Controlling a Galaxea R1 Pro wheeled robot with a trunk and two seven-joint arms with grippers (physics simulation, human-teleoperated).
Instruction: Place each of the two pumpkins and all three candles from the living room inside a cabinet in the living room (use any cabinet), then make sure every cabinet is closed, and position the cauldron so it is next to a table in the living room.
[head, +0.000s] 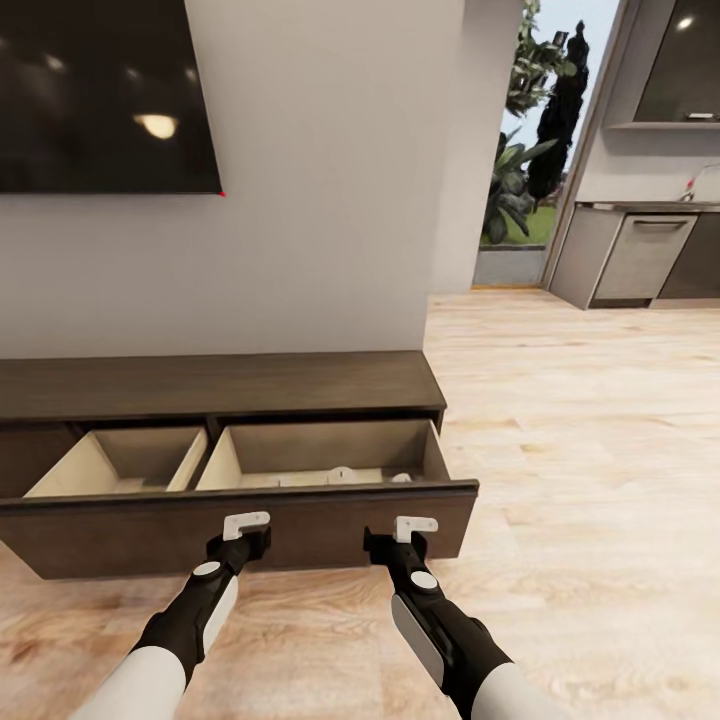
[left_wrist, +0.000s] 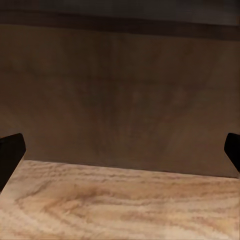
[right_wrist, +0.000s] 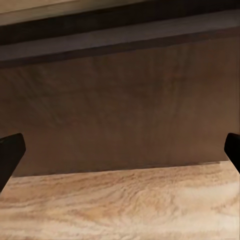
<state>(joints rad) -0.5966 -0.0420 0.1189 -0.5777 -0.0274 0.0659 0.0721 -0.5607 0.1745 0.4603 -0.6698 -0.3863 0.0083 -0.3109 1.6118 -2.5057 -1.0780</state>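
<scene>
You were at the closing step. The cabinet (head: 220, 385) stood against the wall under the dark screen (head: 105, 95), and its long drawer front (head: 240, 530) hung pulled out over the wooden floor (head: 580, 450). Both hands sat low and right up against that front: the left hand (head: 246, 522) toward its middle, the right hand (head: 415, 525) nearer its right end. In each wrist view the dark finger tips sat at the far edges of the picture with brown wood grain across the gap between them, so both hands were spread open and gripping nothing.

Inside, the drawer was split into two pale beige compartments. The left compartment (head: 120, 462) showed only bare walls as far as you could see down into it. In the right compartment (head: 330, 450) a few small pale shapes (head: 340, 474) peeked just above the front edge; they may have been candle tops, but they were too hidden to name, and no orange was visible anywhere.

I would judge the next move to be an even push with both hands, straight toward the wall, so the wide front did not skew and bind. Whether all five pieces were already stowed could not be read from here, so a look over the edge before pushing would have been wise. The cauldron and tabletop job remained to be checked afterward.
</scene>
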